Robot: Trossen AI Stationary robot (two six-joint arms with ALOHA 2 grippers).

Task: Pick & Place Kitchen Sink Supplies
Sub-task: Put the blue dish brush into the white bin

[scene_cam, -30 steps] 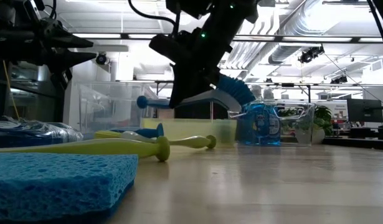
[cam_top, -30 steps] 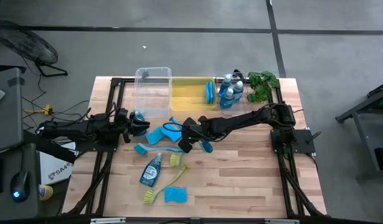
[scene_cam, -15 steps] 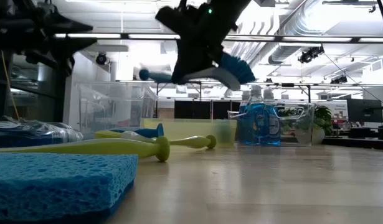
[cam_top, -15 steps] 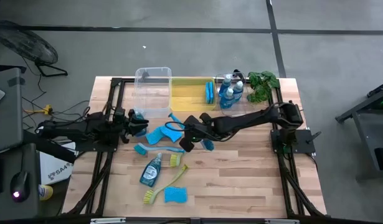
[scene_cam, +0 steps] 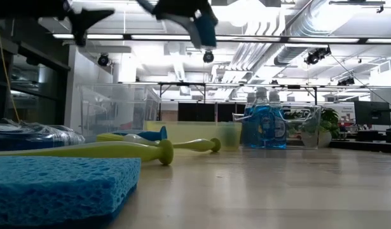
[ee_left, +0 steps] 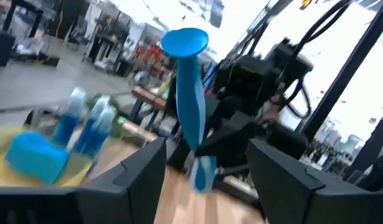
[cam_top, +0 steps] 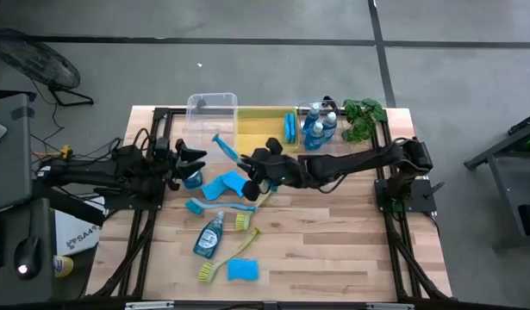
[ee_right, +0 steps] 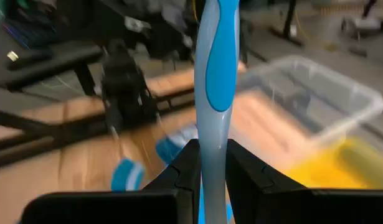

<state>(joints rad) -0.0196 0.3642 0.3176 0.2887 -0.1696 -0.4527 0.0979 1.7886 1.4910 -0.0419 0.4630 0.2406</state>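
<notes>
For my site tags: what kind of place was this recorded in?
Probably a large lab or industrial workshop, not a kitchen: bare concrete floor around the wooden table, exposed ceiling ducts, and desks with monitors behind.

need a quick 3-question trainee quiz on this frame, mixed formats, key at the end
1. True or false: the right end effector grips a blue dish brush lifted off the table.
2. Which bin holds a blue sponge? A: the empty clear bin. B: the yellow bin. C: none.
3. Fill in: the left end effector is ____ (open or shut).

Key: 1 true; 2 B; 3 open.
</notes>
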